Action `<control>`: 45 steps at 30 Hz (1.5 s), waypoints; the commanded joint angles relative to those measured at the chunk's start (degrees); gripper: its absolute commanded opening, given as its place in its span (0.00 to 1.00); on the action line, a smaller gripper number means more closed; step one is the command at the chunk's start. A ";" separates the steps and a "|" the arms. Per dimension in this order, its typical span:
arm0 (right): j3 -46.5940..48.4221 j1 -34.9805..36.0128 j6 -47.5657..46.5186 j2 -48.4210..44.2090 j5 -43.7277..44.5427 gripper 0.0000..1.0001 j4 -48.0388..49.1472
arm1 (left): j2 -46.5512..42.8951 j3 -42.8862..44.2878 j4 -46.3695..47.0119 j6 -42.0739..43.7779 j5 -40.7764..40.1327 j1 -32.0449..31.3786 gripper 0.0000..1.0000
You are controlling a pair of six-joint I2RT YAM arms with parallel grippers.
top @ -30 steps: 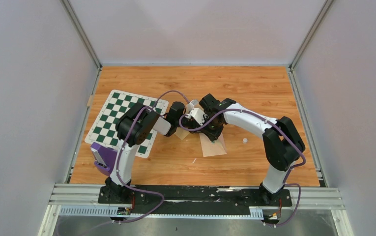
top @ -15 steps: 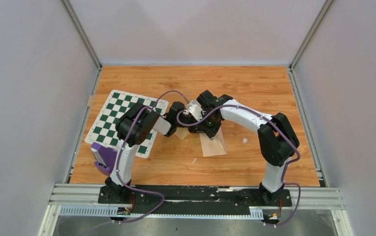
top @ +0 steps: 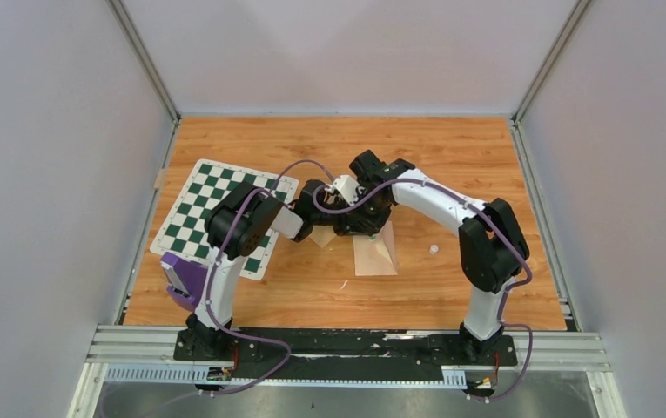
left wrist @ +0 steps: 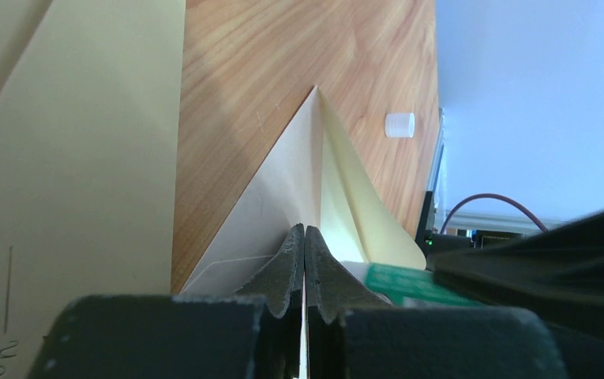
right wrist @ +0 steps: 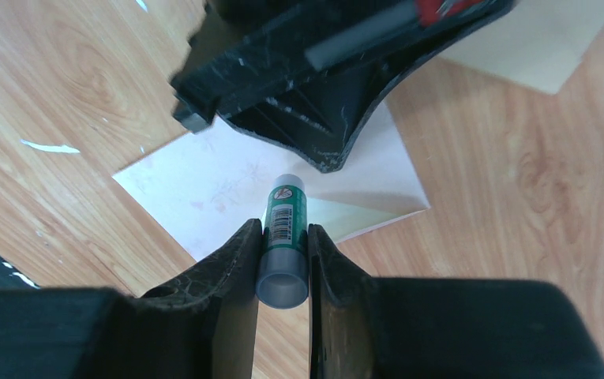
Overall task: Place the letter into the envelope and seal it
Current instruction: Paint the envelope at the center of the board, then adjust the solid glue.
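2 black-and-white robot arms bend inward and meet over the middle of a warm orange wood-grain counter [top: 451, 165]. Directly beneath both claws lies the envelope [top: 373, 259], a flat tan paper rectangle with its long sides running toward the arms.

The left claw [left wrist: 305, 237] is pinched tight, its 2 dark, rough-textured fingers pressed together over the envelope. The flap lies folded loosely over the envelope, off-white on one face and smooth pale yellow on the other, with its point aimed away from the claw.

The right claw [right wrist: 283, 233] grips a glue stick [right wrist: 284, 213], a small cylinder with a green barcode label, a grey butt end and a white tip. The stick lies lengthwise between the 2 black fingers, and its tip points at the pale paper just under the left claw's black body.

Beside the left claw, a smooth cream sheet [left wrist: 85, 158] lies flat on the counter, with a pencil line and some handwriting near its edge. Whether this sheet is the letter cannot be told, and whether the letter sits inside the envelope cannot be told either.

1 small white cap [left wrist: 399, 124], round and short, stands on the wood to the right of the envelope, well apart from it. A green-and-white chequered mat [top: 191, 205] lies tilted on the left side of the counter, and a purple block [top: 181, 272] sits near the left arm's base.
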 commanded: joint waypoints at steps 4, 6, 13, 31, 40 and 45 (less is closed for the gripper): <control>14.43 -0.50 -0.75 -6.36 -6.75 0.00 -7.67 | -0.67 2.16 -0.41 4.06 -0.44 0.08 0.00; 15.78 -1.23 -0.20 -8.16 -8.35 0.00 -10.61 | -1.71 2.82 -0.01 5.33 0.95 0.12 0.00; 15.44 -19.16 8.58 -15.99 -23.63 0.00 -12.94 | -9.72 3.75 -0.07 8.89 2.60 3.47 0.27; -3.13 -29.14 43.34 -20.63 -47.27 0.00 26.72 | -29.88 20.46 -21.24 40.81 10.42 6.45 0.49; -1.42 -24.88 36.93 -18.69 -52.76 0.00 24.75 | -32.56 28.80 -65.09 83.50 13.52 1.15 0.53; -0.35 -20.43 30.33 -19.13 -50.27 0.00 20.55 | -32.56 27.97 -61.76 81.72 12.11 0.35 0.53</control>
